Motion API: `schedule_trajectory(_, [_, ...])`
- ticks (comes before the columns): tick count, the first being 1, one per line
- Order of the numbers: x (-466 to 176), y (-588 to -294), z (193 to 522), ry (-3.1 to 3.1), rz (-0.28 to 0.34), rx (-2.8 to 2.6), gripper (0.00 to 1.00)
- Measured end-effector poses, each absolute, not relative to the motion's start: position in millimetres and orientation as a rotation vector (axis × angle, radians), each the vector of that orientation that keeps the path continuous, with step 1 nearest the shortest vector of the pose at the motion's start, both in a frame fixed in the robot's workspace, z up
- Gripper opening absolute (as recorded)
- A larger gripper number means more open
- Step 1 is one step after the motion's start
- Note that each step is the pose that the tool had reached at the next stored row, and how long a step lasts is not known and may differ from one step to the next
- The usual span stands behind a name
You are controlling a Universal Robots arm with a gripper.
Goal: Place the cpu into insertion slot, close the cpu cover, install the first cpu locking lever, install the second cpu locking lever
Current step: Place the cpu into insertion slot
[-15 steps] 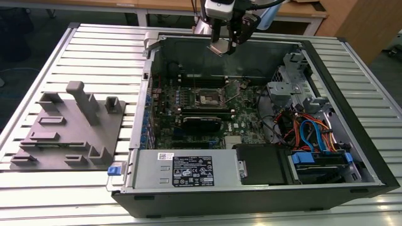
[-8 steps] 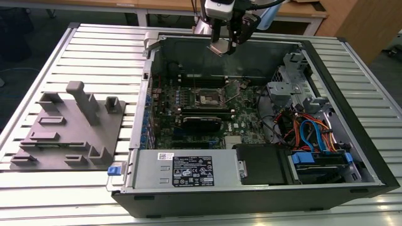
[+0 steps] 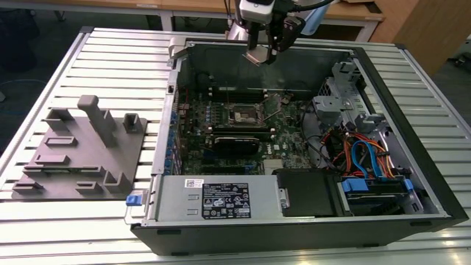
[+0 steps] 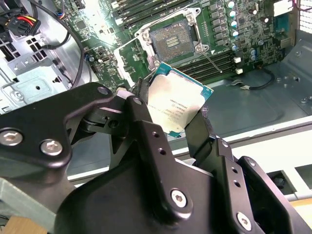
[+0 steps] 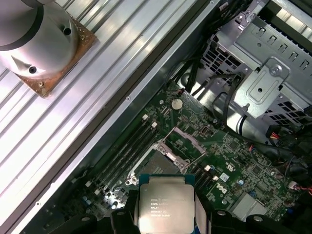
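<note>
My gripper (image 3: 263,53) hangs above the back wall of the open computer case (image 3: 419,182), shut on the cpu (image 3: 257,56). Both wrist views show the cpu (image 4: 178,102) (image 5: 165,202) as a square chip with a silver top, clamped by its edges between the black fingers (image 4: 202,129). The insertion slot (image 3: 245,115) lies below on the green motherboard, its dark centre uncovered (image 4: 173,40) and partly behind the chip (image 5: 158,163). The cpu cover (image 5: 179,145) stands raised at one side of the slot. A thin locking lever (image 4: 210,59) sticks out beside the slot.
A grey moulded fixture (image 3: 81,149) sits on the slatted table (image 3: 44,232) at the exterior view's left. Inside the case are a power supply (image 3: 213,201), a metal drive cage (image 3: 346,99) and coloured cables (image 3: 360,154). The arm's base (image 5: 34,34) is bolted behind the case.
</note>
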State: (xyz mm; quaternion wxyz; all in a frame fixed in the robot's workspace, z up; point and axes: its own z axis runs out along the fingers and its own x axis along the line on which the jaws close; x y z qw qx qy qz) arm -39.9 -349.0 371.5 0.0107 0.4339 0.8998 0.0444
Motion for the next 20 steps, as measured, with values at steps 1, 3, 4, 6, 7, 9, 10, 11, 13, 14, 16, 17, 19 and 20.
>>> schedule_trajectory(1, [-39.9,-349.0,371.5,2.804,0.138,1.362,0.54])
schedule_trajectory(3, [-39.9,-349.0,371.4,2.794,0.138,1.381,0.54])
schedule_trajectory(4, [-39.9,-349.0,371.3,2.786,0.138,1.395,0.54])
schedule_trajectory(6, [-39.9,-348.9,371.2,2.771,0.137,1.423,0.54])
schedule_trajectory(7, [-39.9,-349.0,371.1,2.764,0.137,1.437,0.54])
schedule_trajectory(9, [-39.9,-349.0,371.0,2.748,0.137,1.463,0.54])
schedule_trajectory(10, [-39.9,-349.0,370.9,2.741,0.137,1.477,0.54])
schedule_trajectory(11, [-39.9,-349.0,370.8,2.733,0.136,1.491,0.54])
schedule_trajectory(13, [-39.9,-349.0,370.6,2.716,0.136,1.520,0.54])
schedule_trajectory(14, [-39.9,-349.0,370.5,2.707,0.136,1.534,0.54])
schedule_trajectory(16, [-39.9,-349.0,370.4,2.691,0.135,1.560,0.54])
schedule_trajectory(17, [-39.9,-349.0,370.3,2.683,0.135,1.574,0.54])
schedule_trajectory(19, [-39.9,-349.0,370.0,2.666,0.135,1.600,0.54])
schedule_trajectory(20, [-39.9,-349.0,369.9,2.657,0.134,1.614,0.54])
